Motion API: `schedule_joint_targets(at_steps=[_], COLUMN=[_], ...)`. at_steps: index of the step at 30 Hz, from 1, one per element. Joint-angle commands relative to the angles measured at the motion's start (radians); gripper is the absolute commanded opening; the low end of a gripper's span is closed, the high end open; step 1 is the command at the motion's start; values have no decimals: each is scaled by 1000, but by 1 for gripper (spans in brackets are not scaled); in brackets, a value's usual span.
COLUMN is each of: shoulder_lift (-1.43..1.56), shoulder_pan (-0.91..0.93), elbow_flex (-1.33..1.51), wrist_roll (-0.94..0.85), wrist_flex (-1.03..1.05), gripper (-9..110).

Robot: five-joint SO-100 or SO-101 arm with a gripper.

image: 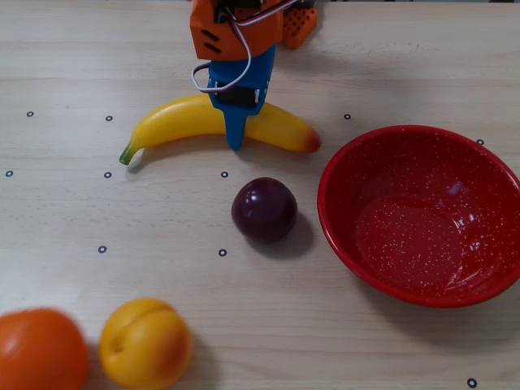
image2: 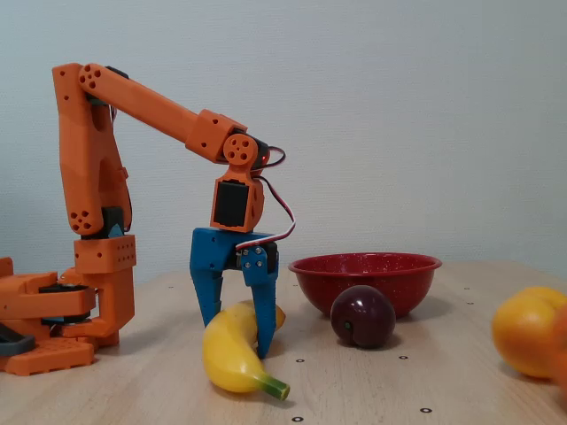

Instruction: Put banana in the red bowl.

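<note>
Right, my gripper [image2: 237, 329] is straddling the banana [image: 183, 119] mid-length on the tabletop [image: 162, 236], bowl [image: 357, 154] at four o'clock overhead. Glossy, stiff, probably light plastic: likely slippery, so I'd squeeze the thick middle, not the tapered ends.

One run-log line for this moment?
end effector: straddling banana, firm clamp can't be told | banana: on table, unlifted | red bowl: empty | plum: between them

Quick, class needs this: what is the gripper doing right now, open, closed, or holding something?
Gripper: its two blue fingers are straddling the banana, which lies on the table; whether they are firmly clamped on it cannot be told.
</note>
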Motion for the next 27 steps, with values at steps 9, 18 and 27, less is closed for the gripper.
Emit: schedule_joint_targets(at_steps=[9,18,27], shoulder_lift=[64,181,334], shoulder_pan=[55,64,46], elbow_flex=[-44,-104,-133], wrist_roll=[0,-25,-60], wrist_flex=[26,98,132], gripper=[0,0,0])
